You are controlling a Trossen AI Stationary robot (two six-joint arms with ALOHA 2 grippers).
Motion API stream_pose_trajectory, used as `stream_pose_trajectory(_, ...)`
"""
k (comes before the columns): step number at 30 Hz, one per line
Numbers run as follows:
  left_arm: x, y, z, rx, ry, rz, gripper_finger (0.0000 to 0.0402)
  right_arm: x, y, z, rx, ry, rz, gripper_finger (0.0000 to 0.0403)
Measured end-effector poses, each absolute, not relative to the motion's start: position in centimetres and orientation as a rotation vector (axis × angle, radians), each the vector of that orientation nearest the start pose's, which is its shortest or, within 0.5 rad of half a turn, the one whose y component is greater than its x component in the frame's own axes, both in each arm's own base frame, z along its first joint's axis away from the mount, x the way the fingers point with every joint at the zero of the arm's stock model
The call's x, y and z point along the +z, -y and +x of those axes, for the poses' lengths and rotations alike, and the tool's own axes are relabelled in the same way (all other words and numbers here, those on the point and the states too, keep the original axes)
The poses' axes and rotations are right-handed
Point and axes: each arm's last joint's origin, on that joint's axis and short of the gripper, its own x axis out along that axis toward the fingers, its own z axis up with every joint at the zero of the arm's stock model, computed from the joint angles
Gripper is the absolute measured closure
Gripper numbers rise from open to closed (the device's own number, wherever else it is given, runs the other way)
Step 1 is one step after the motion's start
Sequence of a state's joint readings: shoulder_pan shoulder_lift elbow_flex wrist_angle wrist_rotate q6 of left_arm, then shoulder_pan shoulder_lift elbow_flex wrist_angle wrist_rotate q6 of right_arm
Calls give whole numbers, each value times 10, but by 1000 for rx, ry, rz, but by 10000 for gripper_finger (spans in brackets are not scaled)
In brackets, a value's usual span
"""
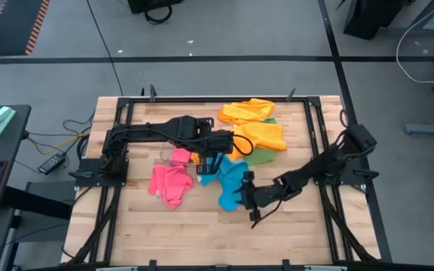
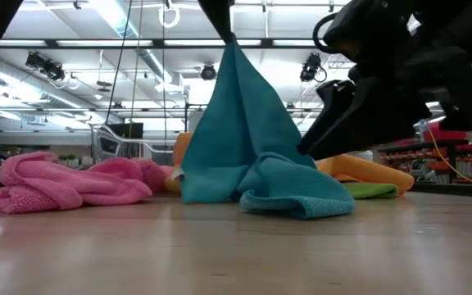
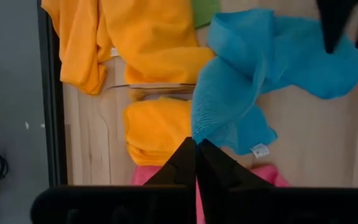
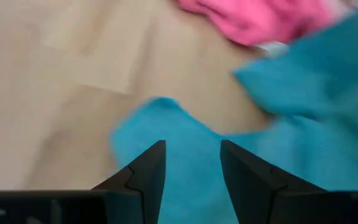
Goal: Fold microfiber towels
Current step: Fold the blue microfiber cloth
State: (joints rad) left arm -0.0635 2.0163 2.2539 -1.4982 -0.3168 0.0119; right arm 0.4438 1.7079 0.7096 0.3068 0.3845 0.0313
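The green towel [image 1: 264,156] lies mostly hidden under the orange towels [image 1: 253,124] at the far side of the desk [image 1: 172,226]. The blue towel [image 2: 248,156] hangs in a peaked drape at mid-desk, one corner pinched in the left gripper [image 3: 196,144], its lower folds bunched on the wood. The right gripper [image 4: 192,163], fingers spread, hovers over its near edge; the crumpled pink towel [image 1: 170,182] lies left.

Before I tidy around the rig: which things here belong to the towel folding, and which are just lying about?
Part of the job:
- blue towel, pinched up by the left gripper
- pink towel
- orange towels
- green towel
- right gripper, open over the blue towel

Lying about:
- cables beside the table
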Motion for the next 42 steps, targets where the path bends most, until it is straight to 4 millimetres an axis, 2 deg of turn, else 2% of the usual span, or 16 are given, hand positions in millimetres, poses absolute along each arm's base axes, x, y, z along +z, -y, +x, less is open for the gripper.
stream_pose_trajectory(5, 367, 12, 387, 220, -1242, 242, 372, 120, -135, 306, 69, -650, -294, 242)
stream_pose_trajectory(9, 367, 12, 387, 221, -1242, 242, 380, 111, -136, 324, 57, -688, -304, 242)
stream_pose_trajectory(13, 367, 12, 386, 224, -1246, 239, 394, 104, -131, 334, 91, -749, -232, 242)
stream_pose_trajectory(17, 367, 12, 386, 225, -1249, 238, 390, 99, -125, 339, 144, -797, -134, 248)
stream_pose_trajectory(20, 367, 12, 386, 225, -1248, 238, 375, 95, -125, 340, 194, -821, -114, 285)
stream_pose_trajectory(25, 367, 12, 386, 226, -1249, 237, 375, 101, -134, 331, 339, -863, -91, 387)
stream_pose_trajectory(30, 366, 12, 385, 224, -1258, 239, 395, 119, -151, 308, 491, -940, -121, 395)
stream_pose_trajectory(35, 366, 15, 383, 220, -1281, 211, 380, 162, -174, 282, 566, -874, -155, 397)
stream_pose_trajectory(39, 365, 25, 381, 175, -1297, 117, 378, 193, -193, 257, 618, -802, -150, 398)
stream_pose_trajectory(42, 361, 39, 379, 144, -1317, 91, 389, 208, -203, 239, 608, -762, -175, 398)
